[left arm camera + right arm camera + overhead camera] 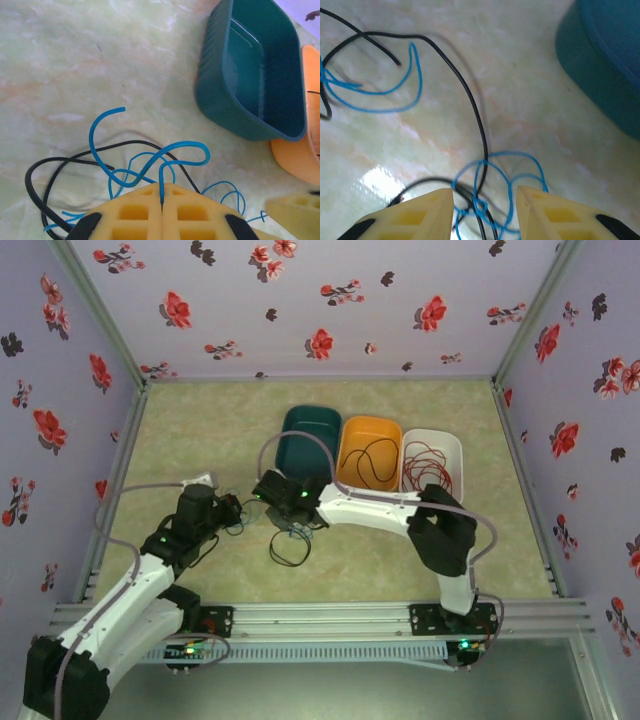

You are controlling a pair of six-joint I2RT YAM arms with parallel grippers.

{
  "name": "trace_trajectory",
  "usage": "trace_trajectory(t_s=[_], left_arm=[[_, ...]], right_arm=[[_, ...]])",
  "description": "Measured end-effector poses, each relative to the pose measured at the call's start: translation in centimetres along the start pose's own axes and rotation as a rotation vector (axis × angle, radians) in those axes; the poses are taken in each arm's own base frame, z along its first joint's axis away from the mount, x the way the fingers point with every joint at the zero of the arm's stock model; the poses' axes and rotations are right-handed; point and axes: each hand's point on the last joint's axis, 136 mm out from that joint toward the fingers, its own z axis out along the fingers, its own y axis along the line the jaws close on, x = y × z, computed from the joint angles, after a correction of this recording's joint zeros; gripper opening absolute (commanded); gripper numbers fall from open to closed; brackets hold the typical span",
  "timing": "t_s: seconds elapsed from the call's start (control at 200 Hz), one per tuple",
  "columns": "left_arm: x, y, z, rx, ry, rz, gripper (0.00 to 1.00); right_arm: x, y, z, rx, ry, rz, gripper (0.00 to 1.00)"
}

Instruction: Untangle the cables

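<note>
The left gripper [162,194] has its yellow ribbed fingers [135,212] pressed together, pinching a thin blue plastic-coated wire [182,145] where it dips between them. The right gripper [485,197] has its fingers parted. They straddle the spot where the blue wire bunches into small loops, and a thin black wire [477,115] runs through the same gap. Nothing is clamped there.

The right gripper sits just in front of the dark teal plastic tub [220,90], the left one off to its front left. The blue-and-black tangle lies on the pale marbled table [75,50] beside that tub.

To the right of the teal tub stand an orange plastic tub [341,455] holding a coiled black cable [378,462] and a white plastic tub [458,455] holding a coiled red cable [428,468].

The likeliest fault is that the right fingers close on black and blue together. Pulling the arms apart would then tighten the loops rather than free them. The blue wire looks thin and springy, so it may slide out of the left pinch under tension. A hard pull could also drag the whole tangle against the teal tub's wall.

No brand, label or writing can be read anywhere.
</note>
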Motion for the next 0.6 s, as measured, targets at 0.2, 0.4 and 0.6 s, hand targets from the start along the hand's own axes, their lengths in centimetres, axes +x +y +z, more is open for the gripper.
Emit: trace_trajectory(t_s=[0.2, 0.4, 0.6], left_arm=[[1.2, 0.7, -0.3, 0.007, 0.020, -0.029, 0.00], [2.0, 1.4, -0.5, -0.007, 0.041, -0.037, 0.00], [2.8, 2.0, -0.8, -0.031, 0.068, -0.035, 0.00]], right_arm=[[-0.5, 0.1, 3.9, 0.027, 0.039, -0.070, 0.38], [-0.8, -1.0, 6.3, 0.030, 0.068, -0.066, 0.38], [-1.6, -1.6, 7.7, 0.024, 0.064, -0.066, 0.38]])
